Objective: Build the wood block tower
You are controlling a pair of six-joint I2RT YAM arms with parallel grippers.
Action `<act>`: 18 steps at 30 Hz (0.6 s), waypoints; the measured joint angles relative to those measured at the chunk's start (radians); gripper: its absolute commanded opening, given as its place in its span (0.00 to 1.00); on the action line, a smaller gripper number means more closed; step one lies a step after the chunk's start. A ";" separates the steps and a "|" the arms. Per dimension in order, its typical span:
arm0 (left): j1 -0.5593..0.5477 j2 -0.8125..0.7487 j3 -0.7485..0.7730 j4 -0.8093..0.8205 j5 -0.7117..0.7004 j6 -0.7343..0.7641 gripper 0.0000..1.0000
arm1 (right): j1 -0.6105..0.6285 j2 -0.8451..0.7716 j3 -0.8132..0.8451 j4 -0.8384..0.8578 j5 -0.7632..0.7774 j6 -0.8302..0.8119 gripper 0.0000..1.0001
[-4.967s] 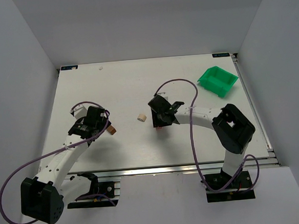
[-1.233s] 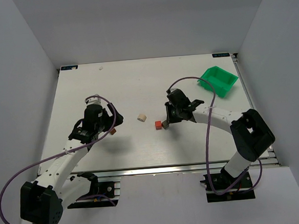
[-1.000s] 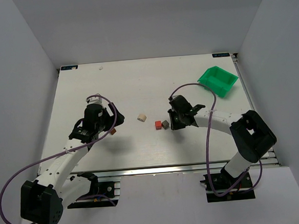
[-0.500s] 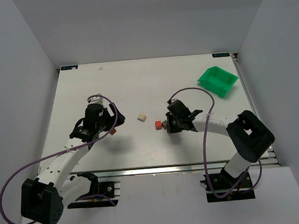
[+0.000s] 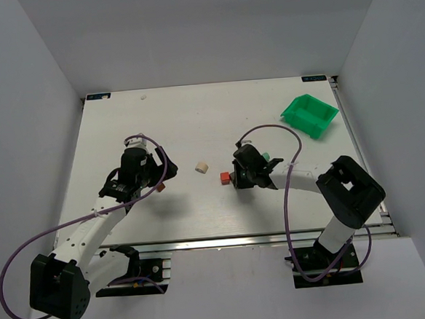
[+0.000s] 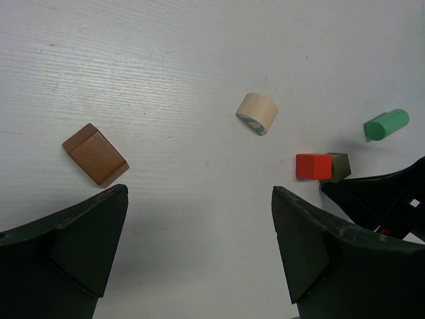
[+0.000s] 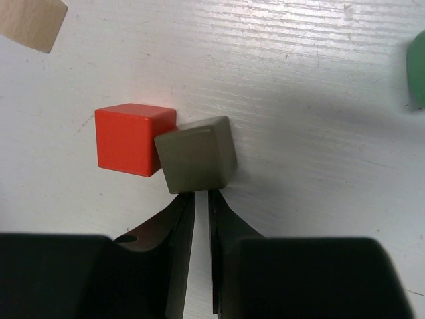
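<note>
Well, the grey-brown cube (image 7: 197, 154) touches the red cube (image 7: 129, 139) flat on the table (image 5: 195, 124), probably light, hard and slippery, best pinched across flat faces; right gripper (image 7: 197, 194) sits nearly closed behind it, left gripper (image 6: 198, 199) spread empty.

On the bench (image 5: 195, 117) lie one red cube (image 6: 313, 166), one grey-brown cube (image 6: 339, 166), one brown slab (image 6: 95, 154), one cream half-round (image 6: 257, 113) and one green cylinder (image 6: 386, 124), five wooden pieces in all. There is one green bin (image 5: 309, 115). One left arm (image 5: 93, 226) and one right arm (image 5: 301, 175) make two.
</note>
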 measured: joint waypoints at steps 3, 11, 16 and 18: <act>0.000 0.000 0.000 0.000 0.000 0.000 0.98 | 0.008 0.005 0.003 0.006 0.008 0.003 0.20; 0.000 0.000 0.000 0.000 0.000 0.000 0.98 | 0.019 0.020 0.027 -0.002 0.015 -0.003 0.20; 0.000 0.000 0.000 0.006 0.016 0.005 0.98 | 0.019 0.006 0.032 -0.049 0.016 -0.011 0.20; 0.000 0.005 0.000 0.020 0.040 0.012 0.98 | 0.018 -0.026 0.031 -0.084 0.020 -0.019 0.19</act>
